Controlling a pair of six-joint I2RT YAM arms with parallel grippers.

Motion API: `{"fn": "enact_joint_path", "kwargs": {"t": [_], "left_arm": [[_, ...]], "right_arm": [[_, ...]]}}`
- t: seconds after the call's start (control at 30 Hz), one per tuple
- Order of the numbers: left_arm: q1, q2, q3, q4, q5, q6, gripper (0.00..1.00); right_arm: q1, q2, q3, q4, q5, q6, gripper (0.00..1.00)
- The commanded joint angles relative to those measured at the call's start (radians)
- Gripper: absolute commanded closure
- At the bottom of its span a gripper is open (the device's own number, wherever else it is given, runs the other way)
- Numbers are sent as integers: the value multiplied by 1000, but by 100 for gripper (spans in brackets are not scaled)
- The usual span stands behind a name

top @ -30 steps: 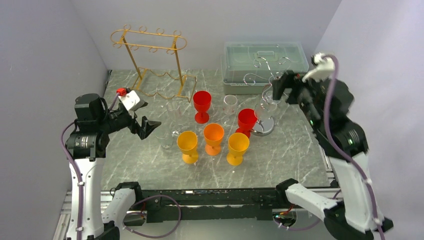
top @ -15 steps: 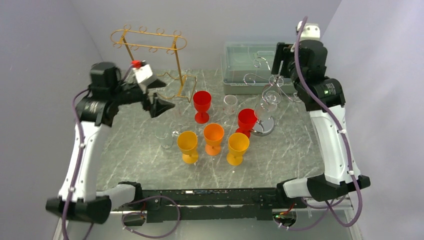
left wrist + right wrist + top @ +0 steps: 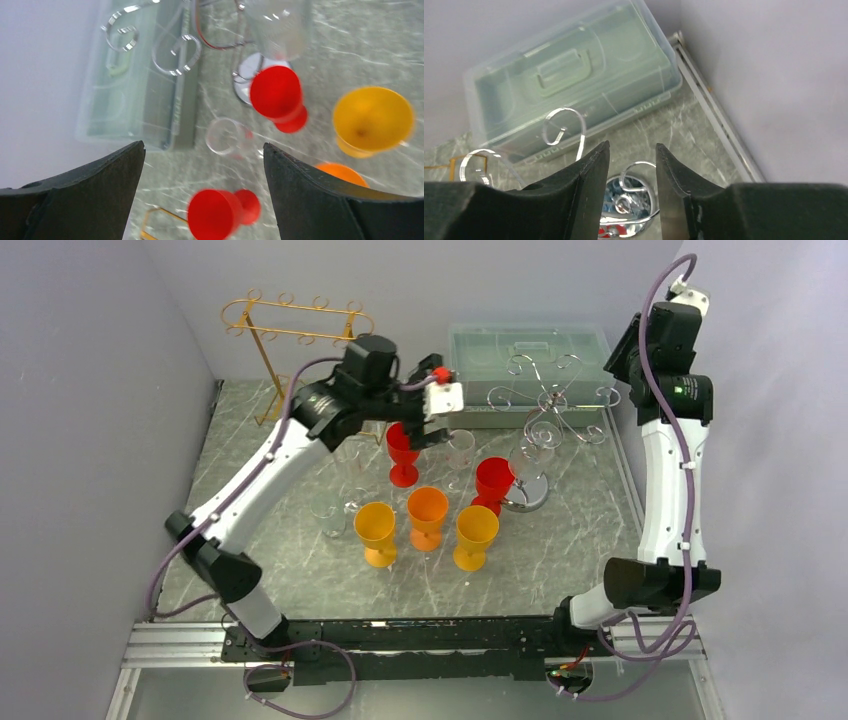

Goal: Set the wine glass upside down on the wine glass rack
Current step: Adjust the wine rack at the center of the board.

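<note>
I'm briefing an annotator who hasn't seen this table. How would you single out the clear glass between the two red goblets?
Find the plastic box at the back wall. In front of its left end, the clear glass stands upright between the left red goblet and the right red goblet. Its neighbours are red; it is see-through.

My left arm (image 3: 250, 490) and right arm (image 3: 665, 480) have white links and black joints above the black base rail (image 3: 420, 635). Purple cables (image 3: 655, 310) run along both, and the fingers (image 3: 320, 200) are black wedges.
</note>
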Motion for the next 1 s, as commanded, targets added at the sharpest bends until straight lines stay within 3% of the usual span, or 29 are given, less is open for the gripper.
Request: {"fn": "enact_joint_path", "kwargs": {"t": [0.0,0.17,0.53,0.73,0.97], "left_arm": [[-41,136,180,72,-161,45,7],[-82,197,209,130,-222,73,7],[-150,296,294,176,-295,43,10],[-159,376,429,123,-295,-2,10],[-176,410,467,73,-296,-4,10]], "right_arm": [[-52,-17,-103,61,-84,44,59],[-96,-28,-188,133,-121,44,62],[-141,30,-211,198,-237,77,70],[-139,-22,-307,238,-264,78,79],[-139,-85,-374,246,-250,69,83]]}}
